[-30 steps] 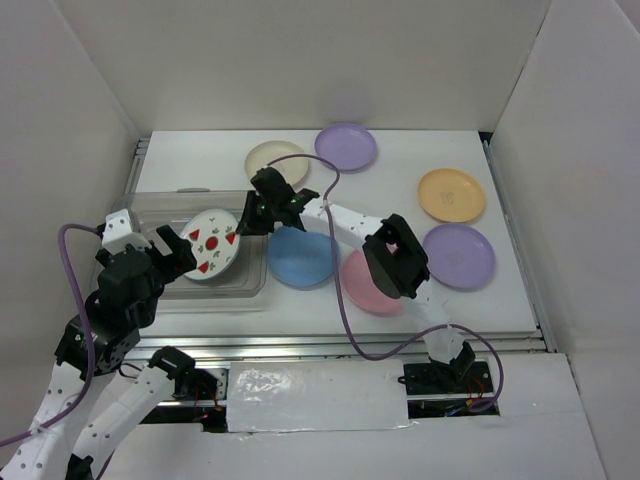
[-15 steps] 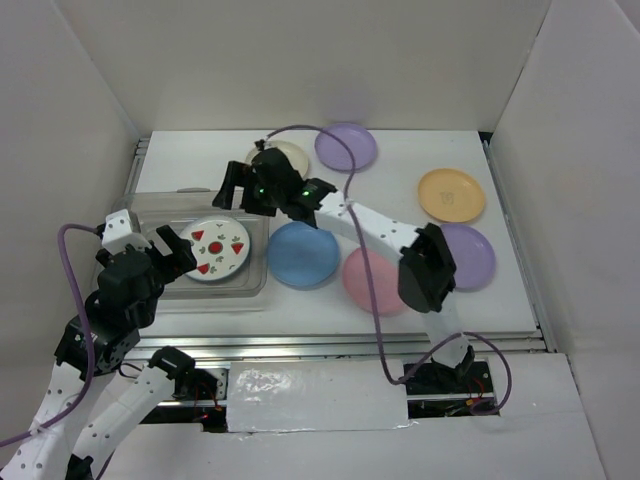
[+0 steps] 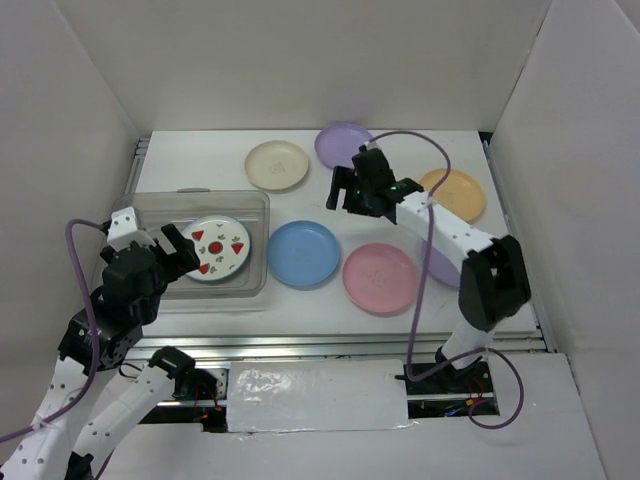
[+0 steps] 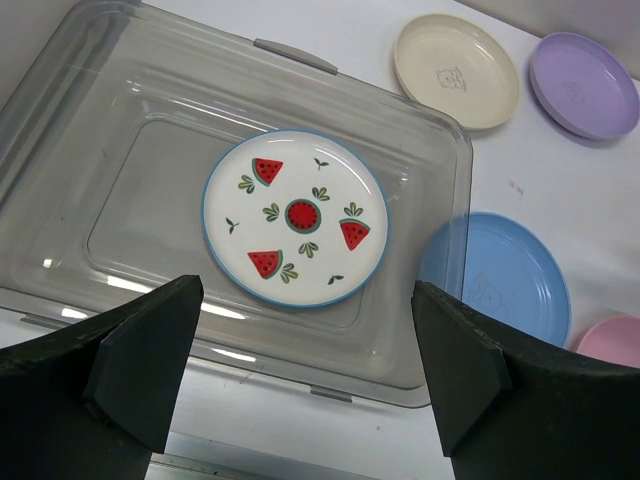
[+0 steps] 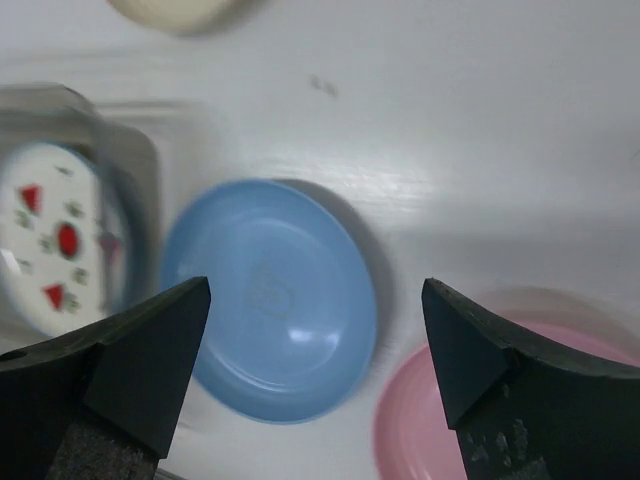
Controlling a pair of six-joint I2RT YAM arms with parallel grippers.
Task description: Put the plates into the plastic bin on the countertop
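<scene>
- Plastic bin [image 3: 160, 203]: clear, on the left of the countertop [image 3: 200, 160]. It holds one white plate with red fruit prints [image 4: 296, 217], lying flat toward the right side.
- Blue plate [image 3: 303, 253]: on the countertop, just beside the bin's right wall.
- Pink plate [image 3: 380, 277]: just right of the blue plate.
- Cream plate [image 3: 277, 165] and lilac plate [image 3: 338, 143]: at the far edge.
- Orange plate [image 3: 455, 193]: far right, partly behind the right arm.
- Second lilac plate [image 3: 440, 265]: mostly hidden by that arm, seemingly just right of the pink plate.
- Left gripper [image 4: 307, 300]: over the bin's near edge, jaws wide, empty.
- Right gripper [image 3: 350, 190]: raised between the lilac and blue plates, jaws wide, empty. Its wrist view is blurred.
</scene>
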